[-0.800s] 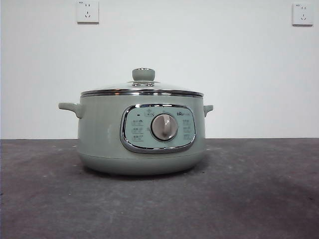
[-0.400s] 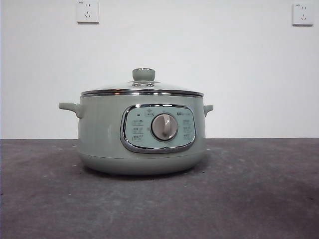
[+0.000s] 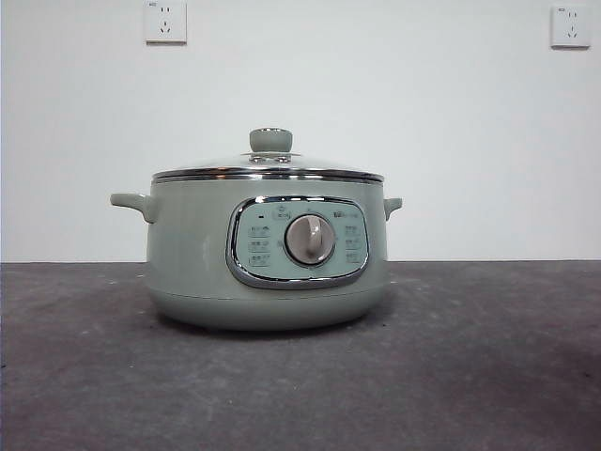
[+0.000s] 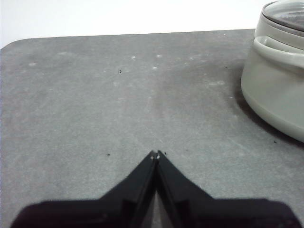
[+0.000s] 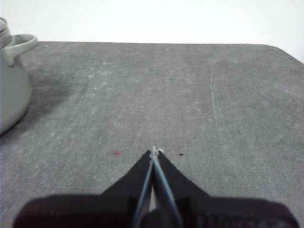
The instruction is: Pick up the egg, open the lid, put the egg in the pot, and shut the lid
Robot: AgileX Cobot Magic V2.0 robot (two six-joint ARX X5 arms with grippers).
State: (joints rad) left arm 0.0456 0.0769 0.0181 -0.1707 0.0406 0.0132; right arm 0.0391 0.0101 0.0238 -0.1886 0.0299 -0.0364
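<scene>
I can read nothing — the pot [image 3: 188, 254] has small markings on its control panel [image 3: 298, 241], too blurred to make out. My view gives no other print but tiny marks on the wall sockets.

You face a plain white wall [image 3: 423, 113] carrying two white square sockets, one upper left [image 3: 165, 21], one upper right [image 3: 570, 25]. Below runs a dark grey, scuffed tabletop [image 3: 488, 357], evenly lit.

Being cropped by the frame edge in both wrist views: the pot [image 4: 278, 80]. Staying illegibly small beside its dial [image 3: 309, 240]: panel labels [image 3: 260, 246].
</scene>
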